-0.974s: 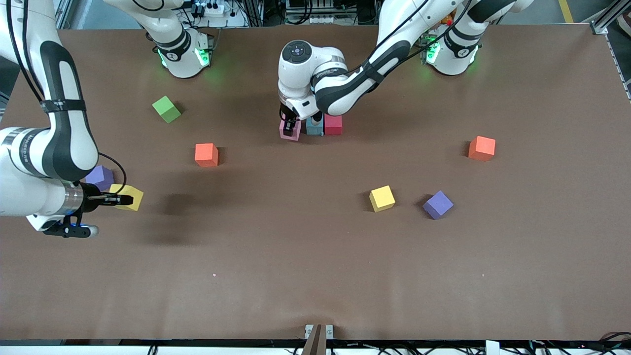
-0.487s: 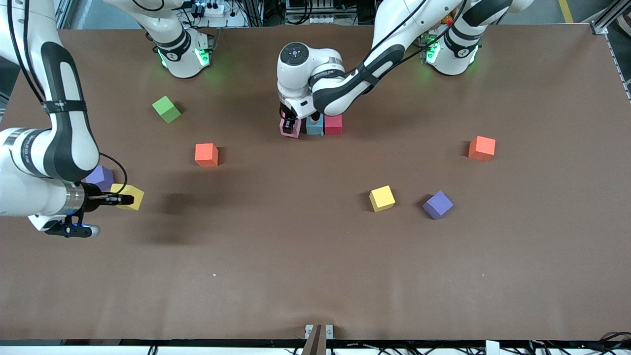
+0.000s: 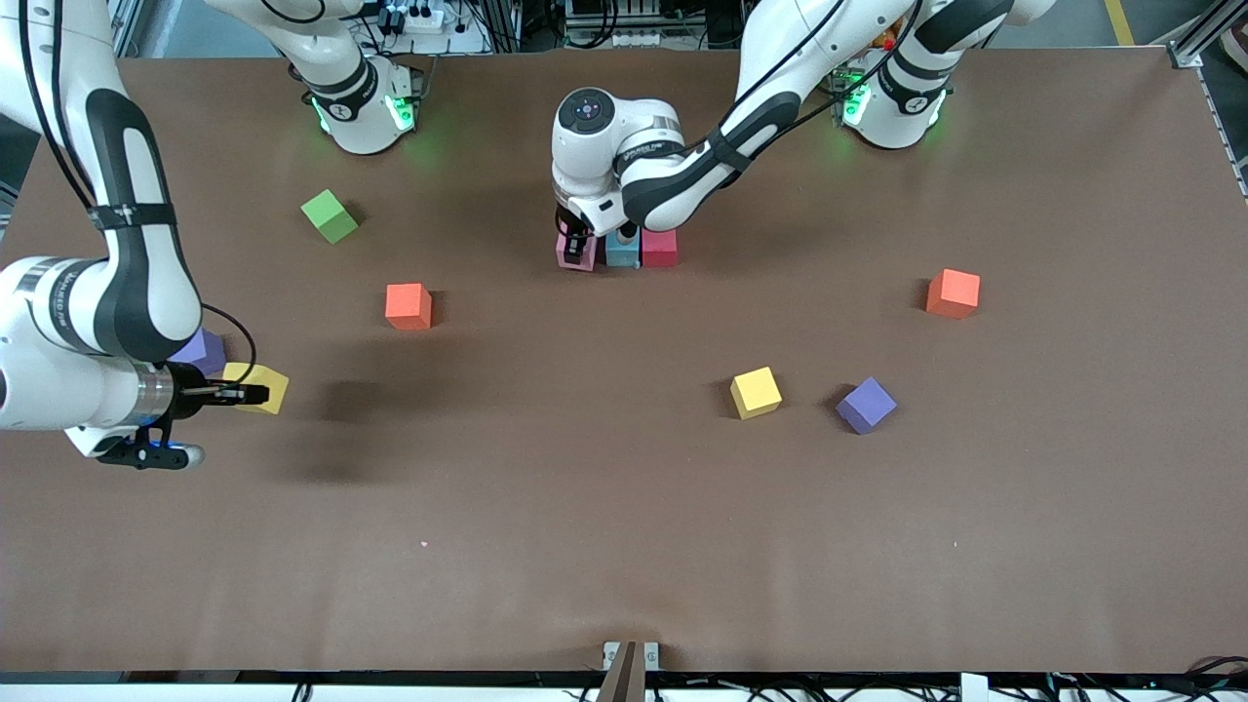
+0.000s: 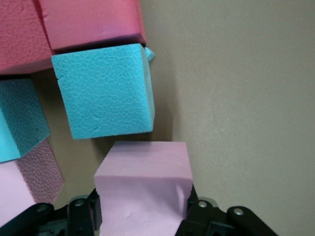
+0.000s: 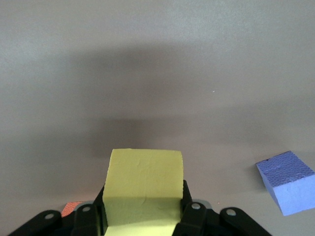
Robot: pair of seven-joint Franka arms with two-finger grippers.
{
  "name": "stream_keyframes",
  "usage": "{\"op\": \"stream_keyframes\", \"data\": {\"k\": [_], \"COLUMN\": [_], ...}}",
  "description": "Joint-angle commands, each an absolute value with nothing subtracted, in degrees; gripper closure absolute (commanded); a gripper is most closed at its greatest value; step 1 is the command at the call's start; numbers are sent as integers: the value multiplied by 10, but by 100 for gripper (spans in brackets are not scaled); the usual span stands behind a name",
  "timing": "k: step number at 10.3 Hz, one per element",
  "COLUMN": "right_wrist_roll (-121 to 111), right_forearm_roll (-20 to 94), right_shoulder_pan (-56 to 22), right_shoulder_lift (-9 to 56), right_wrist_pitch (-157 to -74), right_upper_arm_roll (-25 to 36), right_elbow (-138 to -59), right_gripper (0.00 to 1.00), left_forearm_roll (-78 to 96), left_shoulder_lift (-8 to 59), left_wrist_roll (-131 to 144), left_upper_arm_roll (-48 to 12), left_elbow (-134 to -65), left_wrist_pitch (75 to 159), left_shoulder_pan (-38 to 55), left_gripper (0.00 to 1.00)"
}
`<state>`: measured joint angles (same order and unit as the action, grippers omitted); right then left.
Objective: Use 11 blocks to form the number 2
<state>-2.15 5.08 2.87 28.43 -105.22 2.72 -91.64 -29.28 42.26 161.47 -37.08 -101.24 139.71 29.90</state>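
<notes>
We had the left gripper (image 3: 576, 246) with its jaws clamped on a small matte pink foam cube (image 3: 575, 252), set beside the blue cube (image 3: 622, 251) and red cube (image 3: 660, 248) near the bench's edge by the robot bases; we judged it should sit flush and square before release; the right gripper (image 3: 255, 394), jaws clamped on a yellow cube (image 3: 268, 386), waited over the right arm's end of the bench.

white rounded arm links with black joint bands, green-lit bases, black cables, black screw-studded tools
</notes>
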Motion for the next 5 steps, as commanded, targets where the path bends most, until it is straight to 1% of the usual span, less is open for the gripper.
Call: {"op": "stream_keyframes", "data": {"k": [1, 5], "right_wrist_roll": [-15, -17], "right_forearm_roll": [47, 47], "right_shoulder_pan": [38, 35], "right_shoulder_lift": [282, 282], "right_wrist_pitch": [-1052, -1052], "right_upper_arm_roll": [19, 19], "right_elbow": [-918, -918], "right_gripper": [66, 66], "left_forearm_roll": [-317, -317], "left_shoulder_lift": [422, 423], "left_wrist_roll": [1778, 1797], "left_upper_arm_roll": [-371, -371], "left_elbow": [-1034, -1041], "left_wrist_pitch": [1415, 1417], "left_shoulder_pan": [307, 310], "left_gripper": [94, 95]}}
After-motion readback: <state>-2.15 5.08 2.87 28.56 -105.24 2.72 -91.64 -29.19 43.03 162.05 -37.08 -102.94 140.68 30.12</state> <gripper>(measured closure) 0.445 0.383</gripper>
